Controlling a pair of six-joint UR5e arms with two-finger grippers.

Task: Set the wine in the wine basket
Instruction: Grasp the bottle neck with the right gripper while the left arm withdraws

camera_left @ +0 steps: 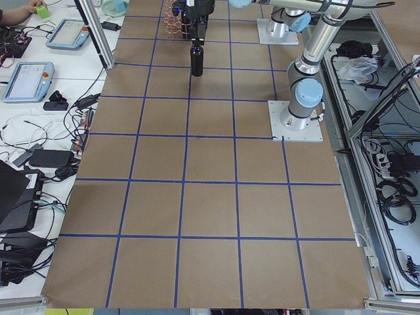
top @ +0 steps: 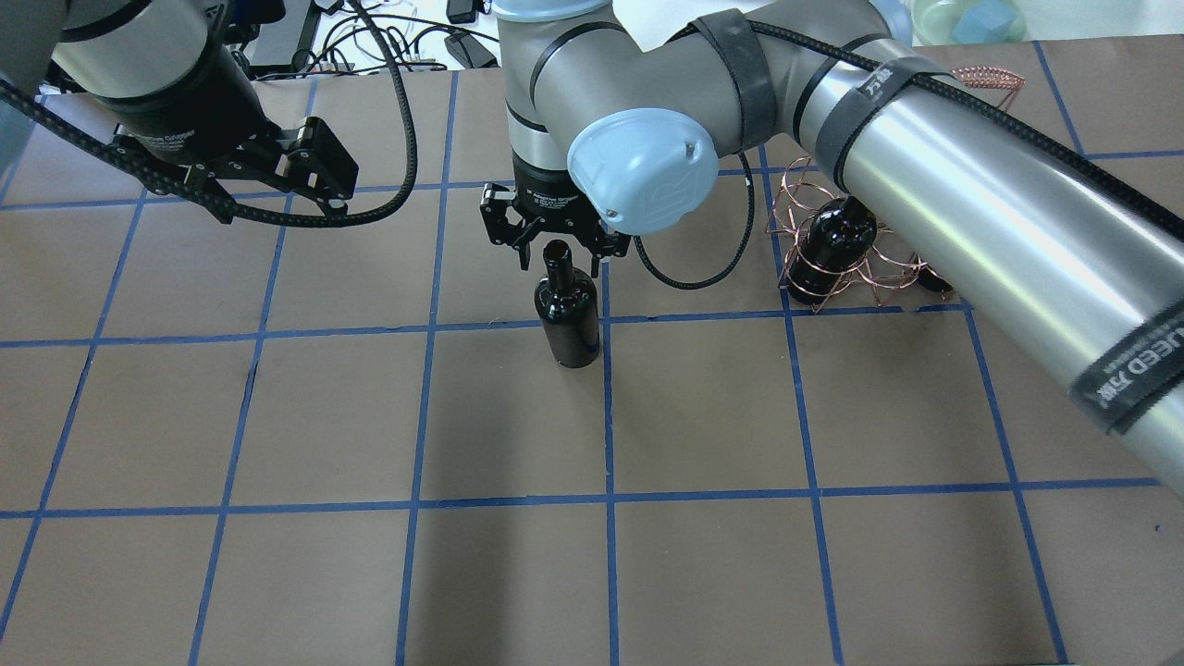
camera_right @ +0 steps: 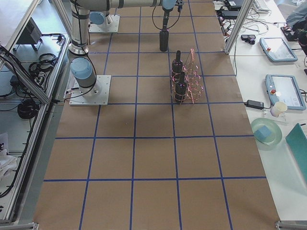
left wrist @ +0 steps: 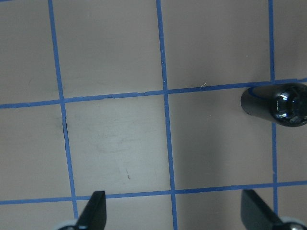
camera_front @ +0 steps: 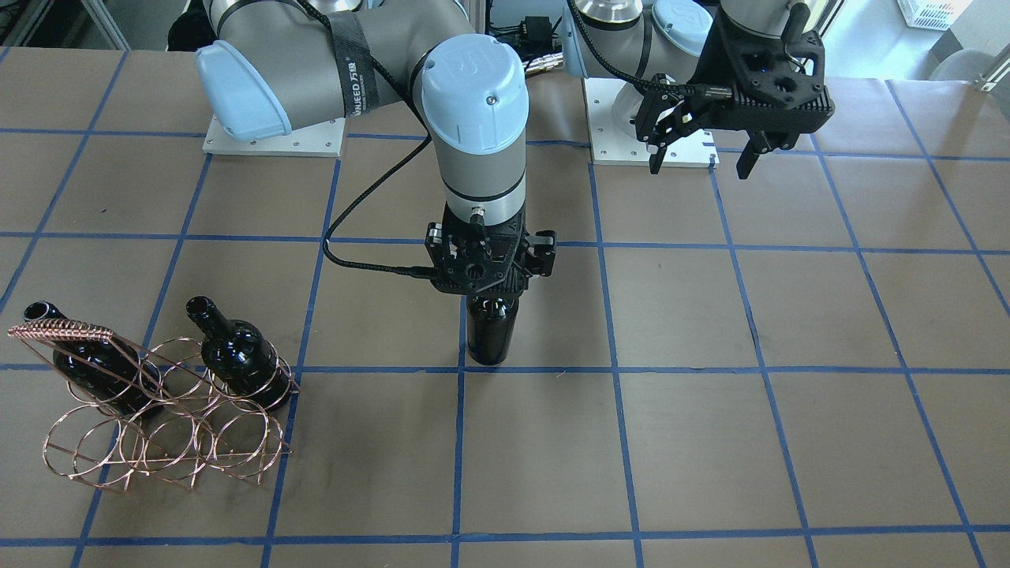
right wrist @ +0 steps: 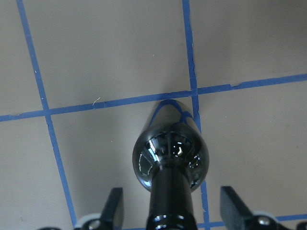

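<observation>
The wine bottle [camera_front: 491,331] stands upright near the table's middle, glossy black, and also shows in the overhead view [top: 567,314] and the left wrist view [left wrist: 276,105]. My right gripper [top: 558,264] is straight above it, open, with one finger on each side of the bottle neck [right wrist: 170,201] and a gap on both sides. The copper wire basket [camera_front: 71,330] stands toward the robot's right, with two more black bottles [camera_front: 237,355] [camera_front: 95,363] in its upper rings. My left gripper [camera_front: 701,162] is open and empty, raised near its base.
The table is brown with a blue tape grid. The right arm's long link [top: 971,213] passes over the basket [top: 990,78] in the overhead view and hides part of it. The two arm base plates [camera_front: 272,138] sit at the robot's edge.
</observation>
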